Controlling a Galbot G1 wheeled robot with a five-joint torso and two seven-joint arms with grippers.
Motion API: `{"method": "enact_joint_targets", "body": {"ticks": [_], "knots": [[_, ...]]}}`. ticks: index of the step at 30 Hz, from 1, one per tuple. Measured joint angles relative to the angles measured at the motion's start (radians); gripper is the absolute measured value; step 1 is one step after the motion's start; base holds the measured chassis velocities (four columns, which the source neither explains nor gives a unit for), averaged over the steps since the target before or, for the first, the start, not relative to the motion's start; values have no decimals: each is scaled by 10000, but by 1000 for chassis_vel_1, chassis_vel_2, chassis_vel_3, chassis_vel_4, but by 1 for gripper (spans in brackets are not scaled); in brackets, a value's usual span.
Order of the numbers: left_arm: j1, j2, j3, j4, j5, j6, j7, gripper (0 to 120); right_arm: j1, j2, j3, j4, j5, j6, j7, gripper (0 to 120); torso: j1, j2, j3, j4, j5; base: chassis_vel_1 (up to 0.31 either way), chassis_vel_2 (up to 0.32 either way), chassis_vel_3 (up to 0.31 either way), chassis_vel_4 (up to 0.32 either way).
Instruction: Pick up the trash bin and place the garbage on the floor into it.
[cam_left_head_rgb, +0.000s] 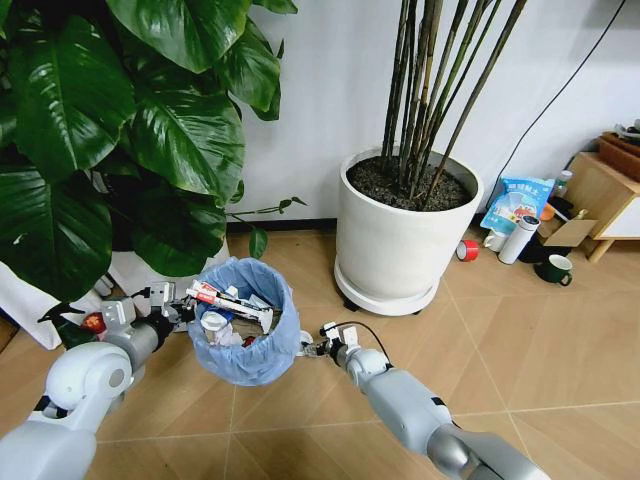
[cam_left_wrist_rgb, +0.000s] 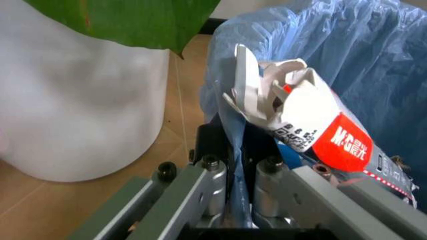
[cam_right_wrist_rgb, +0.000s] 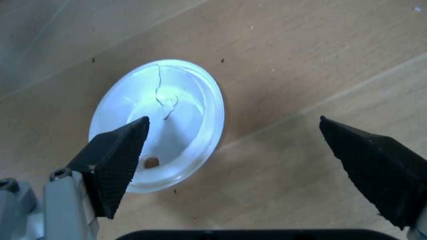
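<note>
The trash bin (cam_left_head_rgb: 245, 345), lined with a crinkly light-blue bag (cam_left_wrist_rgb: 373, 60), hangs by its near rim from my left gripper (cam_left_head_rgb: 180, 310), which is shut on the bag-covered edge (cam_left_wrist_rgb: 235, 147). Inside it lies garbage: a red-and-white carton (cam_left_wrist_rgb: 313, 132) across the top (cam_left_head_rgb: 230, 300), plus paper and wrappers. On the floor (cam_right_wrist_rgb: 300, 60) beside the bin, my right gripper (cam_left_head_rgb: 315, 346) is low and open (cam_right_wrist_rgb: 243, 167). A white disc lid (cam_right_wrist_rgb: 160, 120) lies flat under one of its fingertips (cam_right_wrist_rgb: 113, 160); the other fingertip is over bare floor.
A large white pot (cam_left_head_rgb: 405, 235) with tall stems stands just behind the bin. A big-leaf plant (cam_left_head_rgb: 110, 130) and its white pot (cam_left_wrist_rgb: 73, 100) crowd the left. At the right are a bottle (cam_left_head_rgb: 518, 240), a green mug (cam_left_head_rgb: 555, 268), a red tape roll (cam_left_head_rgb: 467, 250) and wooden furniture (cam_left_head_rgb: 605, 185).
</note>
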Motion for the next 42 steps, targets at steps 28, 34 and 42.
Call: {"method": "enact_joint_targets", "body": {"ticks": [28, 34, 42], "knots": [[87, 162, -36, -140, -46, -11, -6, 0, 84, 273, 224, -507, -21, 10, 390, 50, -1, 3, -2, -3, -2, 0, 0, 0, 0], [128, 159, -37, -193, -44, -11, -17, 0, 12, 213, 231, -423, -5, 10, 370, 26, -1, 3, 0, 0, 2, 0, 0, 0, 0], [170, 163, -73, -196, -43, -15, -18, 0, -43, 180, 253, -312, 1, 9, 363, 3, 0, 2, 1, 2, 2, 0, 0, 0, 0]]}}
